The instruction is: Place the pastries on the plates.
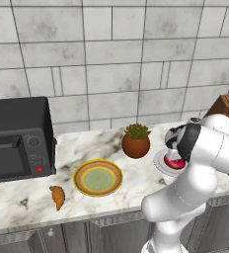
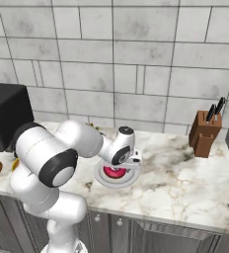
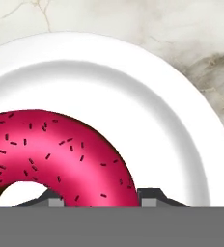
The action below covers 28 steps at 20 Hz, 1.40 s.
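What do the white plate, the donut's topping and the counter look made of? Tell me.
White plate: glazed ceramic, probably; smooth, softly shaded rim.
Donut: glossy magenta frosting with dark sprinkles.
Counter: polished marble or an imitation; pale with grey-brown veins.

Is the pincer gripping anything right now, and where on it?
Yes: the pincer is shut on the pink-frosted ring donut, clamping one side of its ring over the white plate.

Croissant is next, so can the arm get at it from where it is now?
Probably yes: the croissant lies in the open near the counter's front edge, nothing on it. But the pincer is shut on the donut.
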Motion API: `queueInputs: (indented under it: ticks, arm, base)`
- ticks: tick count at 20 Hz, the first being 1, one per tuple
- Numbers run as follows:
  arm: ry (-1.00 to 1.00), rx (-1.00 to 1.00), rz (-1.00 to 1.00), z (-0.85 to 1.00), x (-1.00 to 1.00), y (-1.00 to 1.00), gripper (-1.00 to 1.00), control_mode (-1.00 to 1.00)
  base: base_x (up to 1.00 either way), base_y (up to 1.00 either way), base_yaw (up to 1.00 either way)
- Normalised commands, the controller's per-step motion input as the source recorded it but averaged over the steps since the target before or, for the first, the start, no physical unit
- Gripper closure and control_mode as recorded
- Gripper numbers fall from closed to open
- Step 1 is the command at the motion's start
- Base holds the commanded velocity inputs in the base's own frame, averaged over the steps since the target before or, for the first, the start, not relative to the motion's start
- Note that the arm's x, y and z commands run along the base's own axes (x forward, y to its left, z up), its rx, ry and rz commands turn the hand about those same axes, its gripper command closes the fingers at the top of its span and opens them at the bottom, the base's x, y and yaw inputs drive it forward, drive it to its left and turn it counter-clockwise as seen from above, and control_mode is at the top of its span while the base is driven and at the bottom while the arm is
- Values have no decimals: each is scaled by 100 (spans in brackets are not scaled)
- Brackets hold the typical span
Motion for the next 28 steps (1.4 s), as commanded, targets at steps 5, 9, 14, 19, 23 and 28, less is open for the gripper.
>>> queueInputs:
  ticks: [5, 9, 14, 19, 23, 28]
  arm:
    - [-5, 0, 0, -29, 4, 0, 100, -100]
    - [-6, 0, 0, -11, -1, 0, -100, -100]
    - [-3, 0, 0, 3, -2, 0, -100, -100]
    - [0, 0, 0, 18, -2, 0, -100, -100]
    - [0, 0, 0, 34, 0, 0, -100, -100]
    - [-1, 0, 0, 36, -3, 0, -100, -100]
  base:
    - [0, 0, 0]
    - [0, 0, 0]
    - [0, 0, 0]
    - [0, 0, 0]
    - [0, 0, 0]
    - [0, 0, 0]
